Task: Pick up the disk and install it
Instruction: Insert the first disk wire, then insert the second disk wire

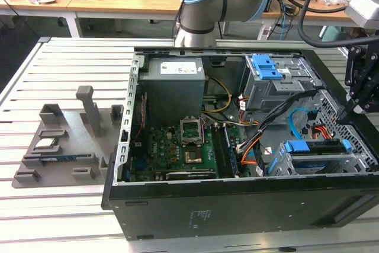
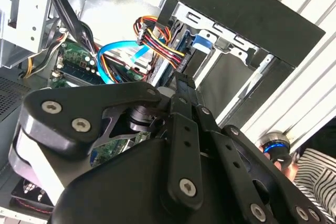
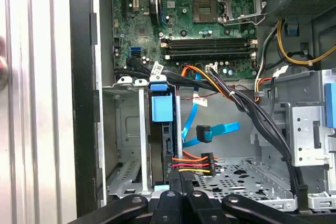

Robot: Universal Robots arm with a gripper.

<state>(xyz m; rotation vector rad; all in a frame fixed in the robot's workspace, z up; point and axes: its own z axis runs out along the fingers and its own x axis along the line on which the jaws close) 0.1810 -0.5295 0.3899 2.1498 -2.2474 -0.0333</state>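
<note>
- In the drive cage (image 1: 358, 159) at the front corner of the open PC case (image 1: 237, 205), exterior view: the disk (image 1: 314, 146) sits on edge in a slot, its blue plastic frame showing along the top.
- Gripper (image 1: 344, 112) hangs just above the cage, over the cabled end of the disk. Power supply box (image 1: 174, 81) and motherboard (image 1: 177, 146) are well apart from the cage, across the case.
- Second wrist view: gripper (image 2: 181, 83) points down at the cage (image 2: 233, 43), tip close to the bundle of power wires (image 2: 157, 32). Blue frame tab of the disk (image 2: 203, 41) is seen inside the cage, just beside the wires.
- First wrist view: disk (image 3: 160, 108) stands upright between the cage rails (image 3: 126, 81). The power connector (image 3: 195, 162) is at its near end and a blue data cable (image 3: 218, 129) lies loose over the case floor beside it.
- Gripper (image 3: 182, 178) is right at that near end, against the connector. Cannot tell whether it is clamped on the disk, closed empty or parted.
- Handling, my read:
  - The disk is stiff and dense for its size.
  - Its metal faces are slick and the unit is shock-sensitive.
  - The plastic frame flexes.
  - Best hold is across the two long framed edges, clear of the label face and the connector end.
</note>
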